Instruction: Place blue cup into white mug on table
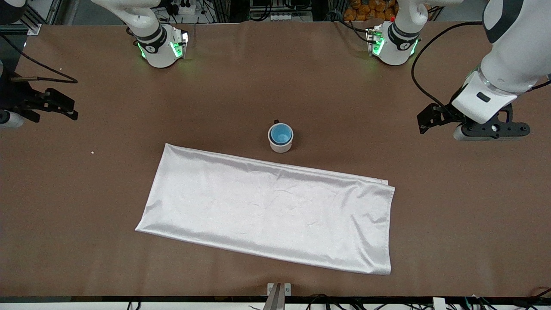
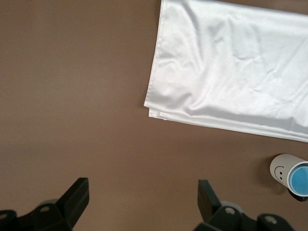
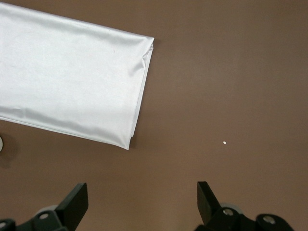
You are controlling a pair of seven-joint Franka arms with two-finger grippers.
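The cup [image 1: 281,134] already sits inside the mug [image 1: 280,144]; both grippers' jaws, spread and empty, hang well away. A careless return could topple it.

The wide brown bench [image 1: 86,193] looks matt, faintly grainy — the white rectangular cloth [image 1: 267,211] shines like satin, softly creased; the small blue plastic cup [image 1: 281,134] is smooth.

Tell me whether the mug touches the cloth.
Apart. The front view shows bare table between the mug and the cloth edge.
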